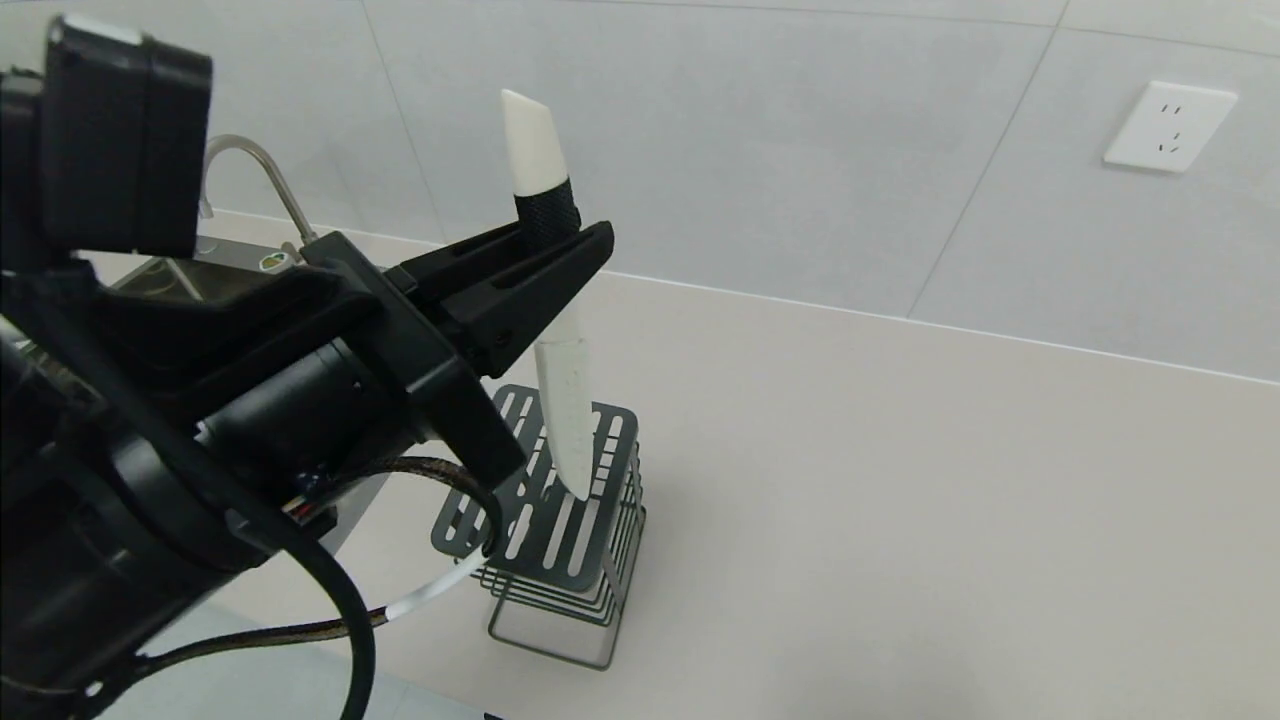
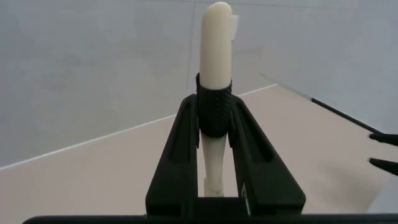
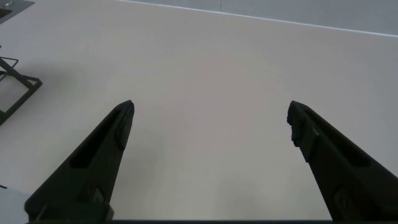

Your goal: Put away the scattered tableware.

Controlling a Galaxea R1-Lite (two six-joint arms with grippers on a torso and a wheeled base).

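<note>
Soft, even light falls from above and the pictures are bright. The wire rack (image 1: pixel 604 416) gives a pale, diffuse shadow on the worktop (image 1: pixel 900 500). The black left claw (image 1: pixel 585 255), near to the head camera, looks dark with little detail; the white knife (image 1: pixel 565 400) in it is evenly lit.

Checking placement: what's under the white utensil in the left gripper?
A dark slotted rack; the utensil tip hangs over its top plate. The left gripper hides the rack's left edge.
</note>
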